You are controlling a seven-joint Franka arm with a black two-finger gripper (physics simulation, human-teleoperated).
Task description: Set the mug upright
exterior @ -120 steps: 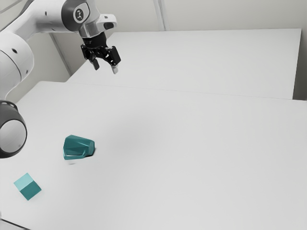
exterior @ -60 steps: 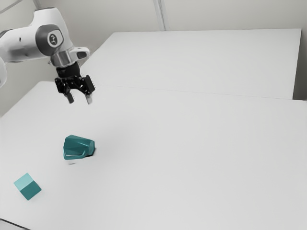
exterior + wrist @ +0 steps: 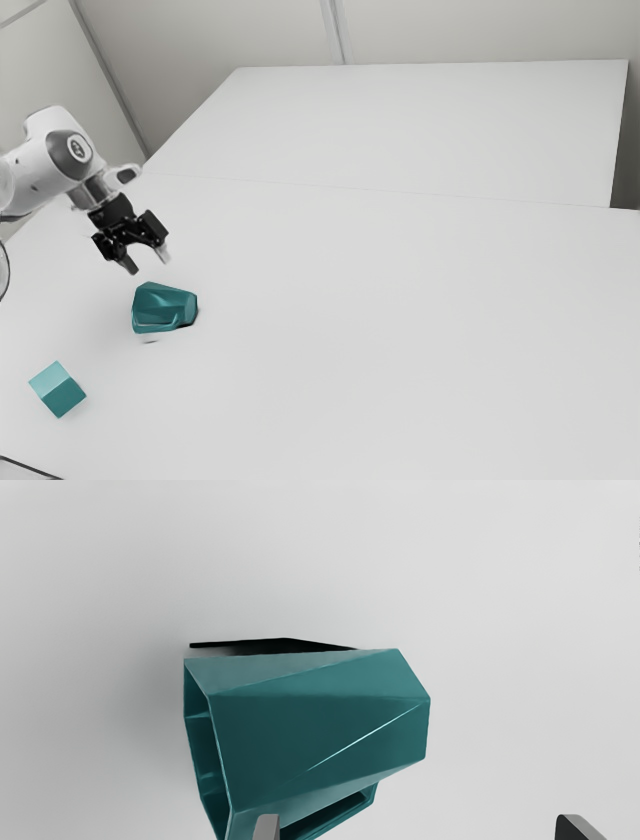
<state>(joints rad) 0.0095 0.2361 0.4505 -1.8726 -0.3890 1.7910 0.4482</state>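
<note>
The black gripper (image 3: 148, 260) hangs open above the table, a little above the mug and toward the exterior view's left of it. A teal faceted mug (image 3: 165, 308) lies tipped on its side on the white table. In the wrist view the mug (image 3: 320, 730) shows its open mouth at one end and its handle low on one side. The gripper (image 3: 417, 827) stands wide open there; one fingertip overlaps the mug's handle side in the picture, the other is over bare table. Nothing is held between them.
A teal cube (image 3: 58, 388) rests on the table (image 3: 400, 330), nearer the exterior camera than the mug. Another white surface (image 3: 430, 130) adjoins the table at the back, with pale walls behind.
My arm has come down and toward the exterior view's left, bringing the open gripper from high over the back of the table to close above the mug. Mug and cube have stayed put.
</note>
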